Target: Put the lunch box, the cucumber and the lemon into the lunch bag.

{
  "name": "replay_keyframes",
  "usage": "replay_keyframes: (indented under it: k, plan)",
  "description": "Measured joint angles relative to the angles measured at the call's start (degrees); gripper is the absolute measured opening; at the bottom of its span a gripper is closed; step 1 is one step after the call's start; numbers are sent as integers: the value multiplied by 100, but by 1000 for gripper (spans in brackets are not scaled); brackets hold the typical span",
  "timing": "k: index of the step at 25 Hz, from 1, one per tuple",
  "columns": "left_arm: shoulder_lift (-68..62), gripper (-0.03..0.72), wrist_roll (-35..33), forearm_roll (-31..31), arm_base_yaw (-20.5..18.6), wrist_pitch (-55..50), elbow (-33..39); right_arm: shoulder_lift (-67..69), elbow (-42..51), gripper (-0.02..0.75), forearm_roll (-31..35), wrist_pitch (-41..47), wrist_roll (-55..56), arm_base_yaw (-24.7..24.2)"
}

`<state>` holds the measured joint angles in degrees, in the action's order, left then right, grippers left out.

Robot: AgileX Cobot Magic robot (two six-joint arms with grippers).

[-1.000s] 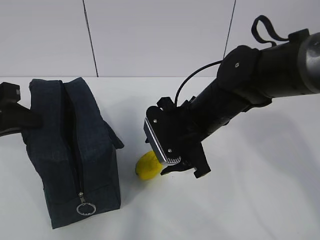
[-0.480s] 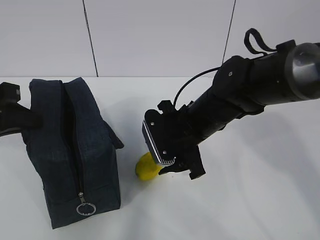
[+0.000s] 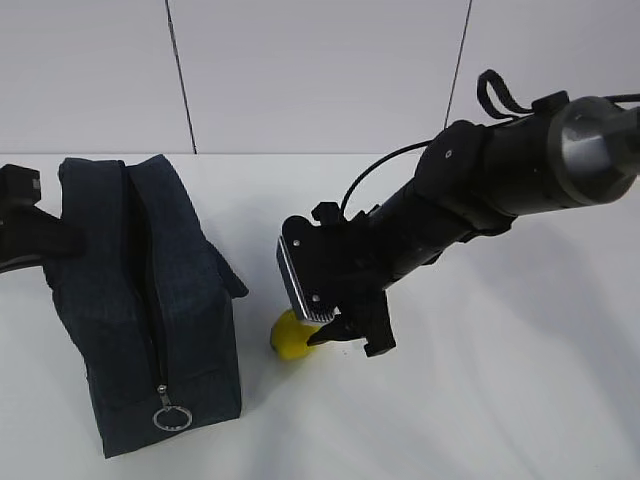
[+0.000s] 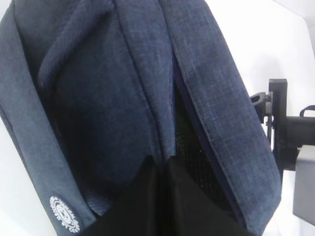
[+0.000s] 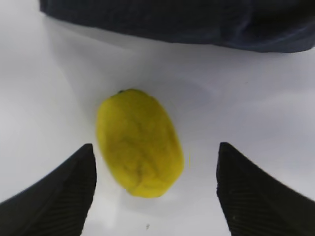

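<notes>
Exterior view: the bag (image 3: pixel 140 300) stands on the left of the table (image 3: pixel 520 400), its top zip parted into a dark slot. The lemon (image 3: pixel 288 336) lies on the table just beside the bag's right side. The right gripper (image 3: pixel 345 335) hangs over the lemon, partly hiding it. The left gripper (image 3: pixel 25 235) is at the bag's far left edge; whether it pinches the fabric cannot be told from here. No box or cucumber shows outside the bag.

Left wrist view: the left gripper's (image 4: pixel 160 206) fingers are clenched together, seemingly on a fold of the bag (image 4: pixel 98 98) at its opening, which gapes as a dark slit beside them. It should hold that edge firm so the mouth stays wide.

Right wrist view: the right gripper's (image 5: pixel 155 184) fingers are spread wide, one on each side of the lemon (image 5: pixel 139 142), touching nothing. The lemon sits nearer the left finger (image 5: pixel 59 191) and lies at a slant. The bag (image 5: pixel 197 19) lies beyond it. For a good pick, I would shift slightly toward the left finger to centre the fruit, descend until the pads flank its widest part, then close gently, since the rounded skin may squirt out.
</notes>
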<state>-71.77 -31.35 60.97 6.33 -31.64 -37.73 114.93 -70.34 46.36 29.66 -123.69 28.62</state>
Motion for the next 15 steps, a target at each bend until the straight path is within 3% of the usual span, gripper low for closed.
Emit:
replay_keyframes:
  k: [15]
  plan:
    - [0,-3,0,0,0,0,0,131,-134,577,352,163,-8,0]
